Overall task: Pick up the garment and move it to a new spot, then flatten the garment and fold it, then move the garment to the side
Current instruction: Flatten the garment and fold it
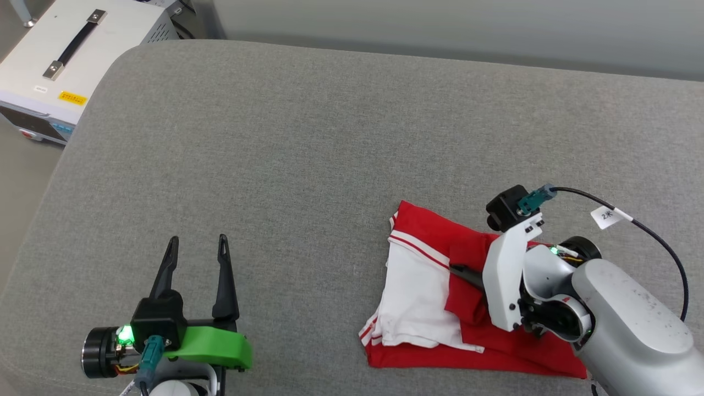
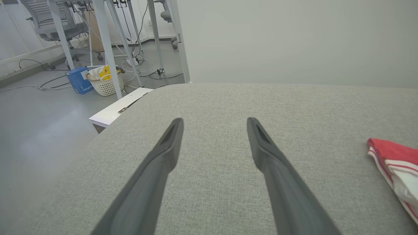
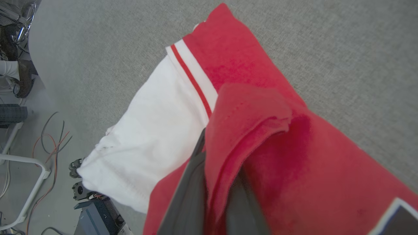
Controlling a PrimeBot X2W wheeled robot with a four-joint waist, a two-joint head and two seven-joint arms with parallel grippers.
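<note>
The garment [image 1: 423,275] lies as a compact, partly folded bundle on the near right of the grey cushion [image 1: 308,137]. A white sleeve [image 3: 153,130] sits uppermost on its left half, with red cloth around it. The right jaws are closed on a raised flap of red fabric [image 3: 248,107] near the bundle's middle. In the right wrist view the cloth rises between both fingers [image 3: 189,195] and hides the right one's tip. The left jaws stand wide open and empty above bare cushion at the near left, well apart from the garment.

Judging by the shape, this is either a last fold or the start of carrying the bundle aside. Either way the pinch seems to hold only 1 or 2 layers, so a quick pull could peel the flap away and undo the folds below. A low, slow move would suit, with the flap laid flat before release. The left jaws could pin the sleeve side if the stack starts to slide.
</note>
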